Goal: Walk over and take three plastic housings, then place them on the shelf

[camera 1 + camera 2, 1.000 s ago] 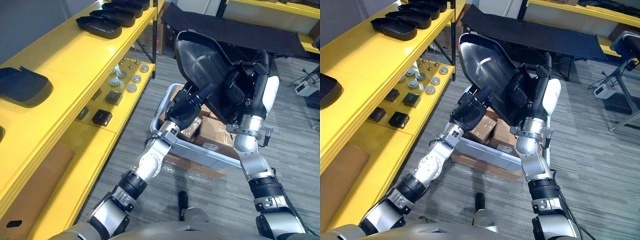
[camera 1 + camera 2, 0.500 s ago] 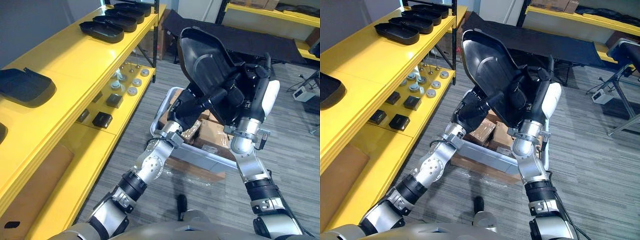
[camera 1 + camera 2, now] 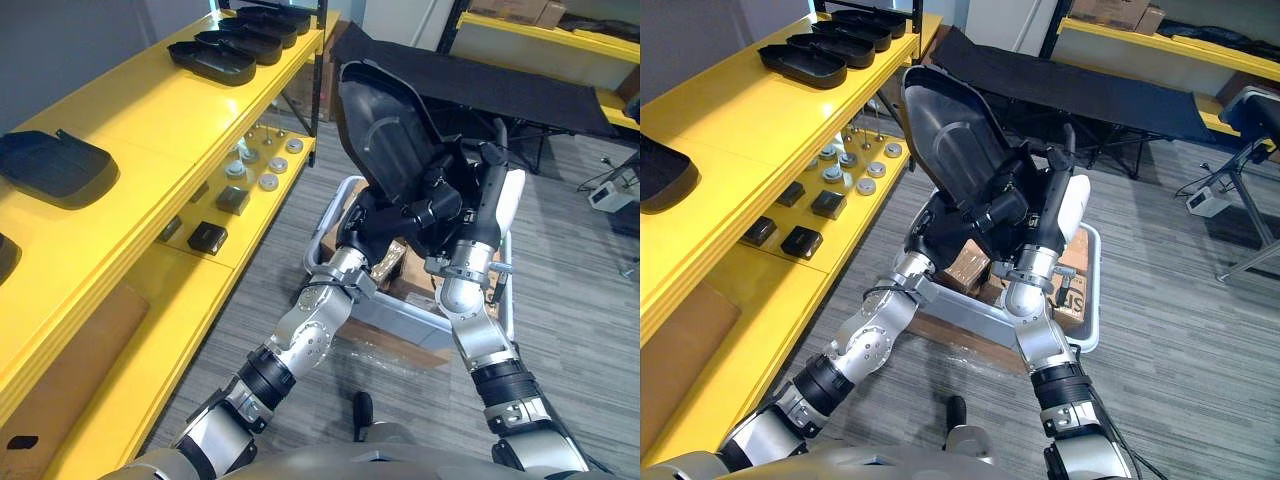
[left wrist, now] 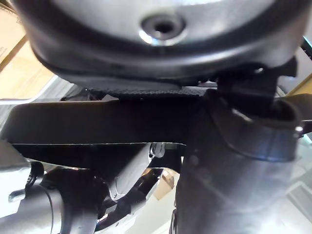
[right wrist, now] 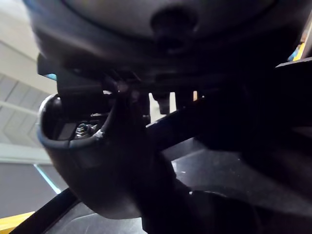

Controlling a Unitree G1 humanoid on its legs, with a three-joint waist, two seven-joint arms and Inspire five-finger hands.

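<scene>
A large black plastic housing with a dished, glossy inside (image 3: 385, 130) is held up in the air between both arms, tilted with its hollow side facing the camera. It hangs above a pale grey plastic bin (image 3: 965, 310) that stands on the grey plank floor. The right robot hand (image 3: 445, 205) is curled over the housing's lower right edge and clamps it. The left robot hand (image 3: 372, 218) sits against the housing's lower left side from beneath; whether it grips or merely props cannot be told, as the housing covers it.

The bin holds several brown cardboard boxes (image 3: 965, 268) packed side by side. Some carry pale labels and dark print, all too small to read.

To the left runs a yellow metal shelf (image 3: 150, 130). Its top board carries a row of shallow black plastic housings (image 3: 210, 60) lying open side up at the far end. Another black plastic housing with its rounded back upward (image 3: 55, 165) lies nearer, well apart from the row. On the lower board lie small black rectangular blocks (image 3: 207, 237) and, farther along, a cluster of round silver metal parts (image 3: 268, 180).

Behind the held housing stands a long black bench (image 3: 520, 90).
</scene>
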